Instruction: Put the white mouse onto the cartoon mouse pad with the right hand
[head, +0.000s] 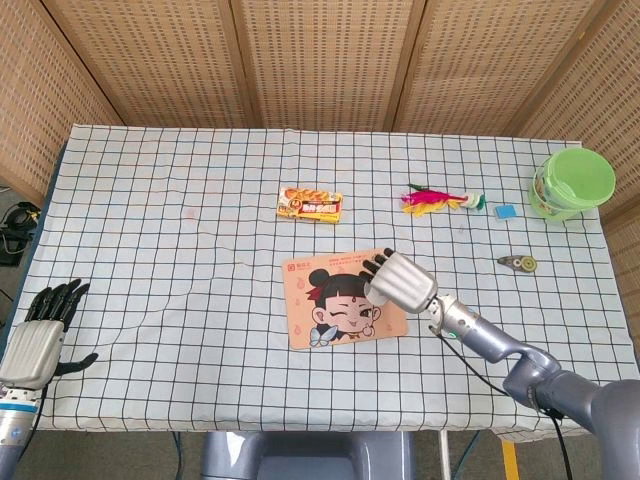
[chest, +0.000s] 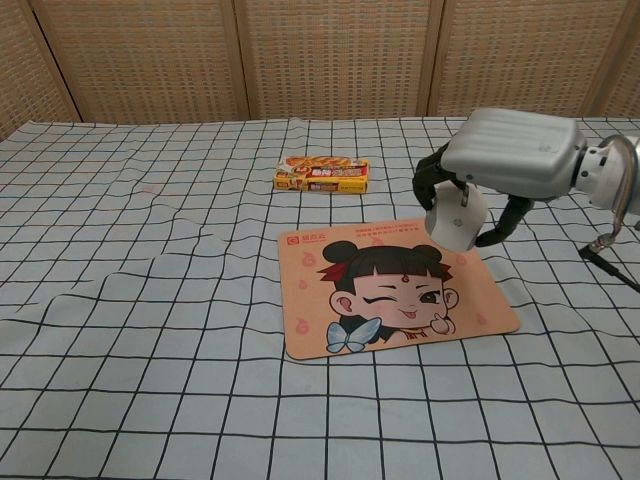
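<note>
Left hand (head: 38, 335) sits at the near left table edge, black fingers extended and slightly apart, holding nothing. The peach rectangular cartoon mouse pad (chest: 385, 288) with a winking girl's face lies flat on the checked white tablecloth (chest: 150, 300). Right hand (chest: 505, 160) hangs over the pad's far right corner, dark fingers (chest: 428, 175) curled down around the white mouse (chest: 455, 217), which is gripped and raised clear of the pad. Beyond lies a yellow-orange snack packet (chest: 321, 174).
</note>
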